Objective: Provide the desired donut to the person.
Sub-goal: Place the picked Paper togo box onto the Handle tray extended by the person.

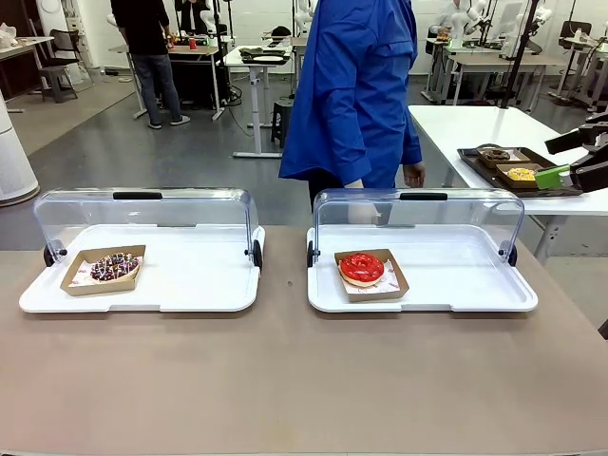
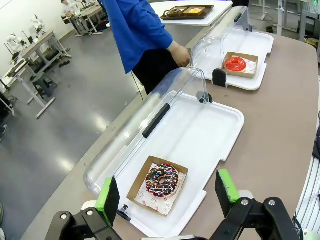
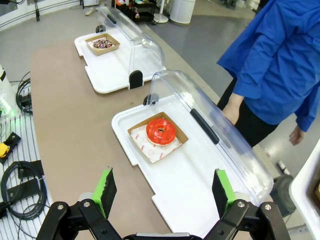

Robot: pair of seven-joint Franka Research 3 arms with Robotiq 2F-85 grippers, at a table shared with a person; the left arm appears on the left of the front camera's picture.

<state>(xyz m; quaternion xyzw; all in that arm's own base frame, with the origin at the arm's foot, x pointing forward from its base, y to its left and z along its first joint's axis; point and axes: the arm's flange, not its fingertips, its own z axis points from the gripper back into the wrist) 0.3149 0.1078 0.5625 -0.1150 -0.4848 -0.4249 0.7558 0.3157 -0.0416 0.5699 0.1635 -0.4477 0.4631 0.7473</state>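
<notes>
The left gripper [image 2: 170, 200] hangs high at the left end of the bench, its camera tilted down over the left tray [image 2: 220, 125]; its green-padded fingers [image 2: 107, 197] stand wide apart with nothing between them. The right gripper [image 3: 165, 195] hangs the same way at the right end by the right tray [image 3: 200, 200], jaws spread wide and empty.

On the brown bench [image 1: 285, 380] two white trays sit side by side along the far edge, each with a clear hinged lid [image 1: 142, 214] tipped back and open. In the left tray's near left corner a chocolate donut with coloured sprinkles [image 1: 114, 267] lies in a shallow cardboard holder [image 1: 81, 275]. In the right tray, toward its left end, a red glazed donut [image 1: 362, 268] lies in its own cardboard holder [image 1: 391, 285].

The person [image 1: 356, 85], in a bright blue jacket, stands at the far edge of the bench behind the right tray's left end. Both arms hang down at the sides; one hand [image 1: 413, 175] is loose beside the hip, the other hand [image 2: 180, 52] rests low, just behind the right tray's lid [image 1: 418, 214]. Neither hand touches a donut.

On a white table behind the person, a dark tray [image 1: 518, 169] carries more donuts.
</notes>
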